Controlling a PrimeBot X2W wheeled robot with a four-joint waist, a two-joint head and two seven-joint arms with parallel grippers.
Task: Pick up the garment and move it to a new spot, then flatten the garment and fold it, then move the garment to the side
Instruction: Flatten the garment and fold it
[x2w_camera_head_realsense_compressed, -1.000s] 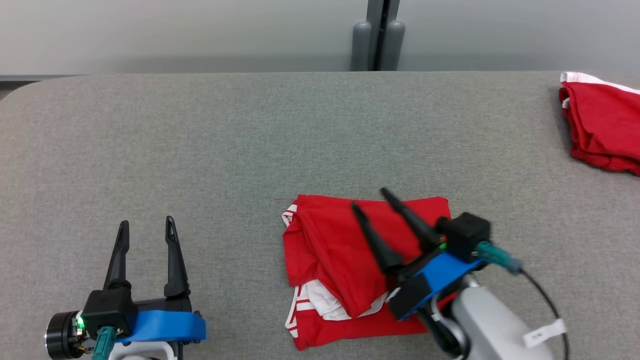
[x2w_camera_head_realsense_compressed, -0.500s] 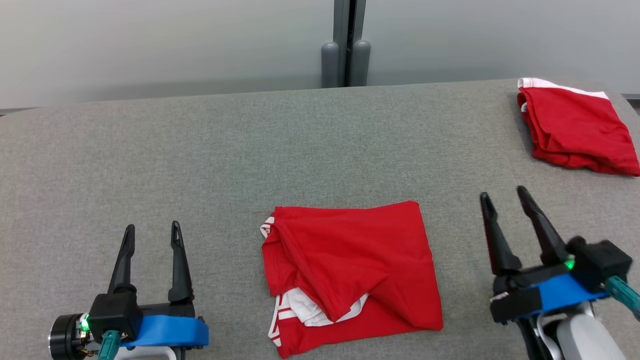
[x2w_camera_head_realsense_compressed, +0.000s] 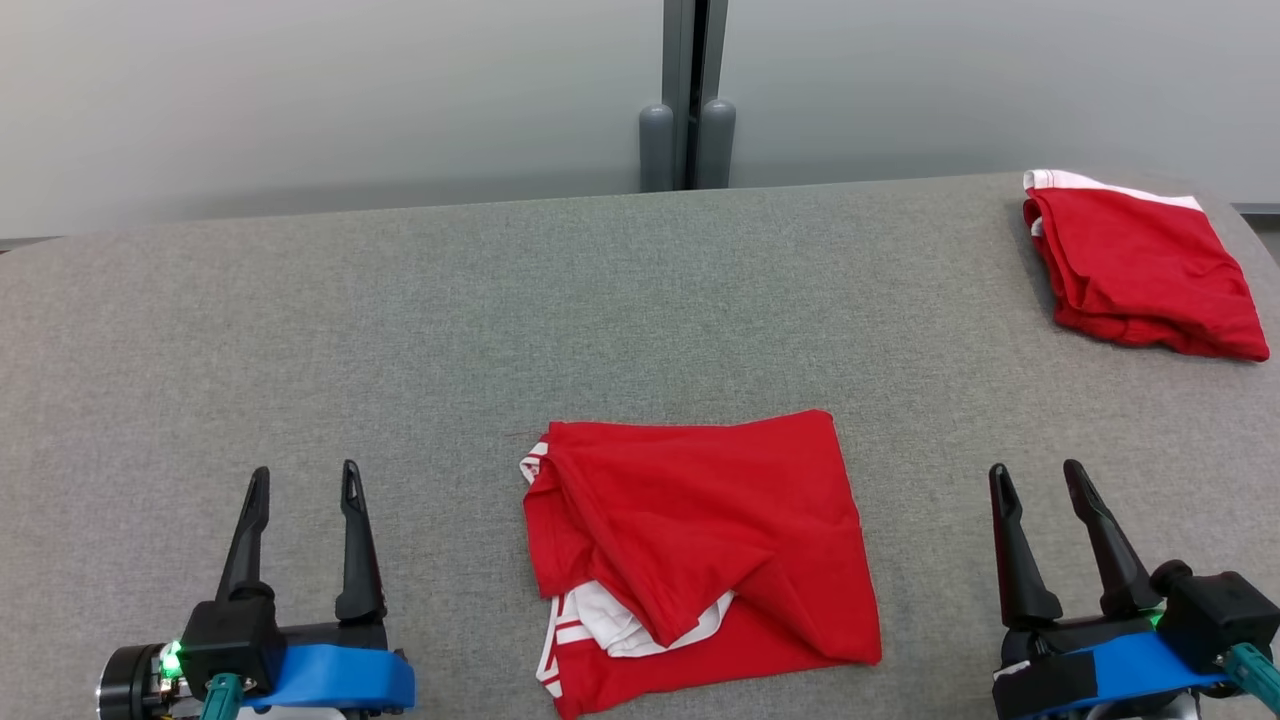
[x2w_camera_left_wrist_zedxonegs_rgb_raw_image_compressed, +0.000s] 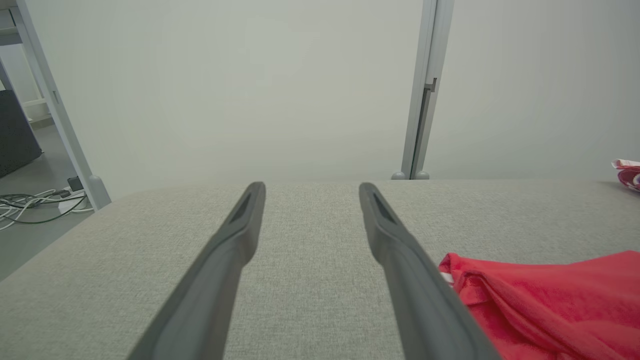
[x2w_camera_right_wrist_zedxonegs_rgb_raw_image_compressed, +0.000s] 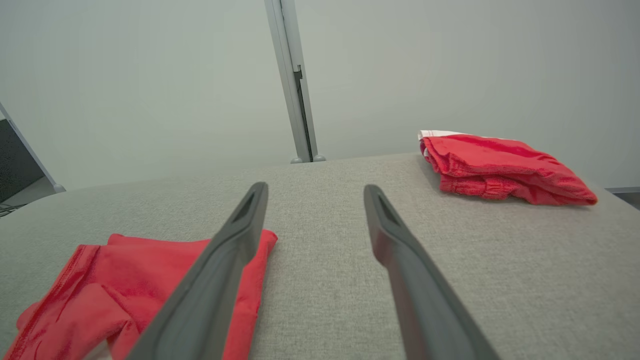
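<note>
Grey woven-fabric table (x2w_camera_head_realsense_compressed: 400, 330), rounded far corners, wide bare stretch ahead of the left gripper (x2w_camera_head_realsense_compressed: 304, 478). Soft knit red garment (x2w_camera_head_realsense_compressed: 700, 540), a rough square fold with white striped trim poking out, lies between both grippers and touches neither. Another folded red garment (x2w_camera_head_realsense_compressed: 1140, 270) sits well ahead of the right gripper (x2w_camera_head_realsense_compressed: 1035, 472), by the table's far right edge. Both grippers are spread wide and empty.

Matt red cloth garment (x2w_camera_head_realsense_compressed: 700, 540) on rough grey woven fabric table (x2w_camera_head_realsense_compressed: 400, 330).
</note>
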